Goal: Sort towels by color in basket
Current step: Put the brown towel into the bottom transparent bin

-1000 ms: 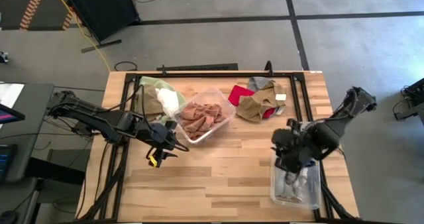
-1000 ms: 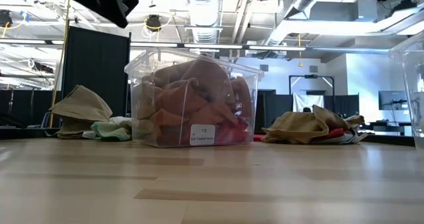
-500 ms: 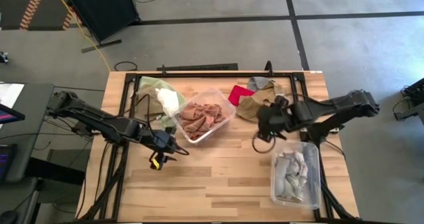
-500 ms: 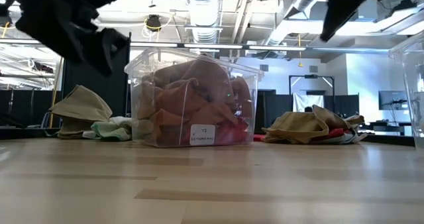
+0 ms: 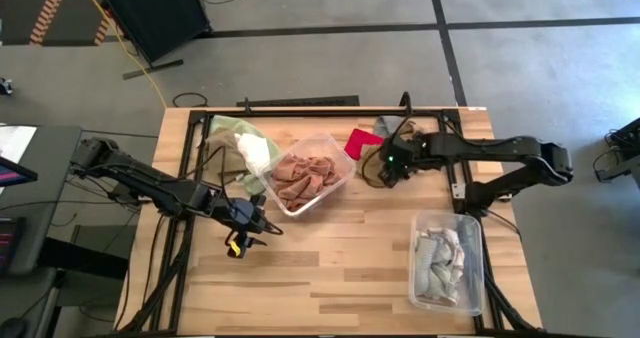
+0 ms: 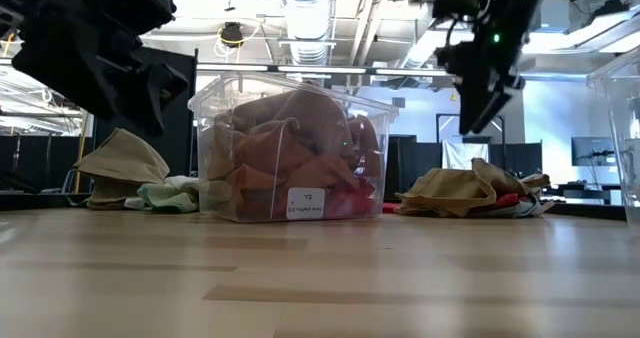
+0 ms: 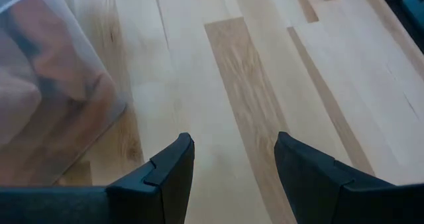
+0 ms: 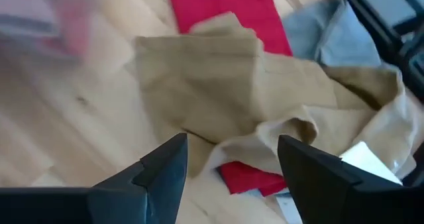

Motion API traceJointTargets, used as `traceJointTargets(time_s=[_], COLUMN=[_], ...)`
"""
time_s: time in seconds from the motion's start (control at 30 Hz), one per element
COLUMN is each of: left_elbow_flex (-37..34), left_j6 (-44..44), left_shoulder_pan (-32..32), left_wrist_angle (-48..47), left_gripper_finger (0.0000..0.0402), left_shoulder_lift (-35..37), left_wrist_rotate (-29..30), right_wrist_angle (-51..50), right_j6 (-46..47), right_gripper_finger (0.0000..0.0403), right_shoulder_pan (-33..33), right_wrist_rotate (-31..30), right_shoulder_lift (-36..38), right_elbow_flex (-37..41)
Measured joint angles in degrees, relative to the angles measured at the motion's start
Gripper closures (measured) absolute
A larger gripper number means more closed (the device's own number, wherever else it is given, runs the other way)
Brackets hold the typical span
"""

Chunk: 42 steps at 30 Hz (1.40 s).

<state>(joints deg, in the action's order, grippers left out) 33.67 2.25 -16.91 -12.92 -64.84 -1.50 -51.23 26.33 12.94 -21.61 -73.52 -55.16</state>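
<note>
A: Towels, unsorted pile: a tan-brown towel (image 8: pixel 265 111) lies crumpled on top of a red towel (image 8: pixel 228 15) and beside a grey towel (image 8: pixel 331 35), directly ahead of and below the right gripper (image 8: pixel 228 174), whose jaws stand spread and empty above the pile. How would this cloth handle?

B: Judged soft, light and limp. It will drape and fold rather than hold shape, and it may drag a neighbour along where layers overlap.

A: Where to take hold?

B: On a raised fold of the tan-brown towel, just ahead of the jaws, clear of the red edge showing beneath it. A pinch on a single ridge should lift one cloth only.

A: And the other pieces?

B: Rust-orange towels (image 5: pixel 305 175) fill the clear bin (image 5: pixel 345 178) at the middle of the surface (image 5: pixel 330 268); grey cloths lie in a second bin (image 5: pixel 447 263) at the near right. A further heap (image 5: pixel 240 148) sits behind the left gripper (image 7: pixel 232 161), which hovers with jaws spread over bare wood beside the clear bin.
</note>
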Motion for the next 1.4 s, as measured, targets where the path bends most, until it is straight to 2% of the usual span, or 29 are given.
traceJointTargets(time_s=[0.17,0.43,0.7,0.8,1.0,1.17,1.4], left_elbow_flex=[0.0,0.0,0.0,0.0,0.0,0.0,0.0], left_j6=[0.0,-0.4,0.6,0.7,-0.5,-1.1,-0.5], left_shoulder_pan=[0.0,0.0,0.0,0.0,0.0,0.0,0.0], left_wrist_angle=[0.1,1.0,0.5,-0.1,0.0,1.0,1.0], left_gripper_finger=[0.0203,0.0203,0.0203,0.0203,0.0203,0.0203,0.0203], left_shoulder_lift=[0.0,0.0,0.0,0.0,0.0,0.0,0.0], left_wrist_rotate=[0.0,0.0,-0.8,-1.2,-1.2,-1.2,-1.1], right_wrist_angle=[5.6,9.6,9.5,7.3,1.6,1.7,5.6], right_j6=[1.8,2.3,0.6,0.6,0.4,-2.4,-4.8], right_gripper_finger=[0.0138,0.0138,0.0138,0.0138,0.0138,0.0138,0.0138], right_shoulder_pan=[4.6,5.5,7.4,7.4,6.6,7.6,10.9], right_wrist_rotate=[5.7,6.4,3.6,3.2,-1.2,-1.3,-0.3], right_shoulder_lift=[-0.1,-8.8,-17.0,-17.2,-15.2,-16.3,-22.5], right_elbow_flex=[3.5,4.2,1.6,-0.4,-3.6,-3.6,-3.1])
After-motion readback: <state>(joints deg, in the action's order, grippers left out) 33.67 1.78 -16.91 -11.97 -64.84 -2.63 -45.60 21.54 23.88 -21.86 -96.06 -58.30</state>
